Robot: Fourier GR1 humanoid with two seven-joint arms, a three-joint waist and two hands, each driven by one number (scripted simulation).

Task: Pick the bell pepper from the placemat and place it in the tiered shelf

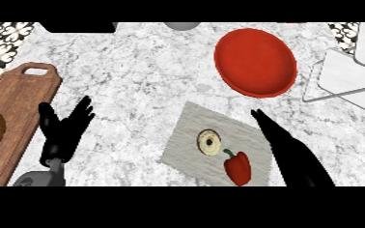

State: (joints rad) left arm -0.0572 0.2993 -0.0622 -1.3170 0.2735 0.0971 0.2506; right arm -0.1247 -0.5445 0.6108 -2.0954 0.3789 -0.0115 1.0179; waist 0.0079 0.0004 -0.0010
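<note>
Red bell pepper (pixel 239 168) lying on the grey placemat (pixel 192 125), near its lower right corner, green stem pointing up and left. Just up and left of it on the same mat, a round cream-coloured item with a dark centre (pixel 209 142), close to the pepper but not touching.

Right hand (pixel 274 133) over the placemat's right edge, fingers straight and together, pointing up and left, holding nothing. Just beside the pepper on its right; contact with the pepper not visible. Black forearm running down to the lower right of the view.

Left hand (pixel 65 125) at the lower left, fingers spread and raised, empty, resting by the right edge of the wooden cutting board (pixel 21 106). Well apart from the placemat.

Red plate (pixel 255 62) on the marble counter (pixel 135 67), up and right of the placemat, not touching it. White tiered shelf (pixel 341 75) at the right edge, just right of the plate, only partly in view; nothing seen on its visible surface. Pepper well apart from the shelf.

A dark object (pixel 78 26) and a grey rounded object (pixel 183 25) cut off along the top edge, too little showing to tell what they are.
</note>
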